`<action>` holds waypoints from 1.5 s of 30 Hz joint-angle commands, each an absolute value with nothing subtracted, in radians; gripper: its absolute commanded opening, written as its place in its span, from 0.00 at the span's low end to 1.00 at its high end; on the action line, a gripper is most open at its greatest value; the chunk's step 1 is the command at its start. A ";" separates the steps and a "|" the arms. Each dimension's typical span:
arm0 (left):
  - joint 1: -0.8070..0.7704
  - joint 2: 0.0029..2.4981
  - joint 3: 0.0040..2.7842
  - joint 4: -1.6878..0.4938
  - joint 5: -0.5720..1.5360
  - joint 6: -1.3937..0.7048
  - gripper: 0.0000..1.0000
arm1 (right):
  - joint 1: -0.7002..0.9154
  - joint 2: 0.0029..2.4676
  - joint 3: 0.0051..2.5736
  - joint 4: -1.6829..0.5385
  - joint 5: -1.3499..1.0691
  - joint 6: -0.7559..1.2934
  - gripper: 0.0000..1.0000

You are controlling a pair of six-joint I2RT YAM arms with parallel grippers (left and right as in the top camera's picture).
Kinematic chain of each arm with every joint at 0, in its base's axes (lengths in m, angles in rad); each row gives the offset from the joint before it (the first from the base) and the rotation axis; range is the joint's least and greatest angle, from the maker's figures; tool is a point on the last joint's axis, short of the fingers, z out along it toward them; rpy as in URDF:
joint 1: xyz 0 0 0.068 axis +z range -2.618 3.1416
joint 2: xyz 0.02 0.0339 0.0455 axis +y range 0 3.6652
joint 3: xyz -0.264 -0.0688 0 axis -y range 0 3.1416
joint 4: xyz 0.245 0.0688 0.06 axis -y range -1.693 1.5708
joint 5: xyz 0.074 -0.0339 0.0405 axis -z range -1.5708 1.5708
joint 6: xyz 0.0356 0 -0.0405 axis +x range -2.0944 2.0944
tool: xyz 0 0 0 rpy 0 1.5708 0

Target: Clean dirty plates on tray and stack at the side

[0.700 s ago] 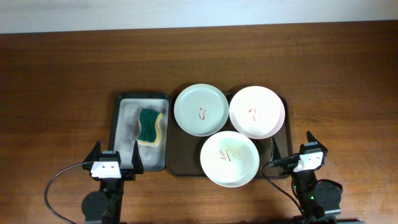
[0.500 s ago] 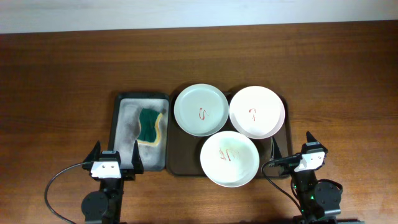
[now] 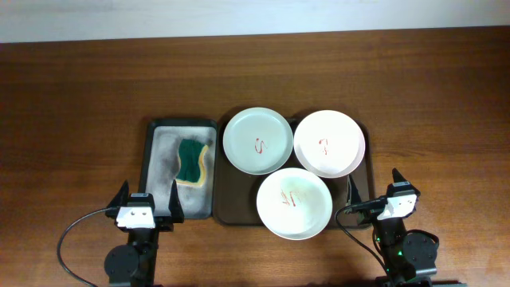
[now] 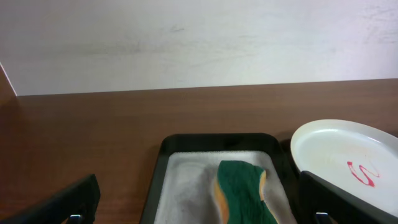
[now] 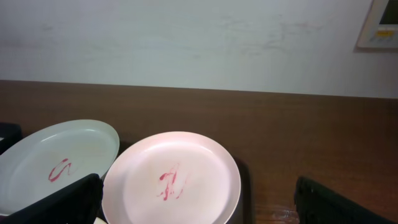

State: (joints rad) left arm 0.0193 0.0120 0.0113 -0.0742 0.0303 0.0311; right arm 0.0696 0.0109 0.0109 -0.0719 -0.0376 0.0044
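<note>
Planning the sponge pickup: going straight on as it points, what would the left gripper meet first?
Can't be told; the green sponge lies slightly right of its line in the grey tray; depth is unclear, so the left gripper might pass above it.

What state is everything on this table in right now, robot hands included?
pale green plate, dirty, red mark, on the brown tray
pinkish plate, dirty, red mark, same tray
white plate, dirty, red marks, same tray
sponge, lying in grey tray
left gripper, open, empty
right gripper, open, empty
</note>
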 commanded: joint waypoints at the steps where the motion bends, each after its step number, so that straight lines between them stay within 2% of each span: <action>1: 0.023 0.005 0.009 -0.080 0.038 0.046 0.99 | 0.065 0.004 0.006 -0.075 -0.033 0.016 0.99; 14: 0.023 0.005 0.046 -0.134 0.038 0.046 0.99 | 0.065 0.007 0.019 -0.080 -0.033 0.016 0.99; 20: 0.023 0.068 0.165 -0.287 0.018 0.046 0.99 | 0.065 0.089 0.152 -0.231 -0.025 0.028 0.99; 25: 0.023 0.309 0.376 -0.456 -0.019 0.046 0.99 | 0.065 0.360 0.390 -0.368 -0.095 0.122 0.99; 30: 0.023 0.643 0.649 -0.601 -0.001 0.046 0.99 | 0.065 0.678 0.709 -0.648 -0.105 0.121 0.99; 33: 0.023 0.871 0.859 -0.795 0.041 0.046 0.99 | 0.065 0.852 0.897 -0.846 -0.106 0.121 0.99; 35: 0.023 0.987 0.947 -0.876 0.074 0.046 0.99 | 0.065 0.919 0.968 -0.889 -0.163 0.121 0.98; 39: 0.023 1.110 0.973 -0.837 0.150 0.046 0.99 | 0.065 0.971 0.978 -0.886 -0.263 0.121 0.99; 42: 0.022 1.187 0.973 -0.686 0.203 0.005 1.00 | 0.065 0.977 0.978 -0.886 -0.263 0.121 0.99; 45: 0.014 1.299 0.973 -0.591 0.202 -0.011 0.88 | 0.065 0.977 0.978 -0.886 -0.263 0.121 0.99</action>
State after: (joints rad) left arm 0.0193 1.2167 0.9562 -0.6361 0.1734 0.0082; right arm 0.0696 0.9775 0.9592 -0.8871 -0.2504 0.1104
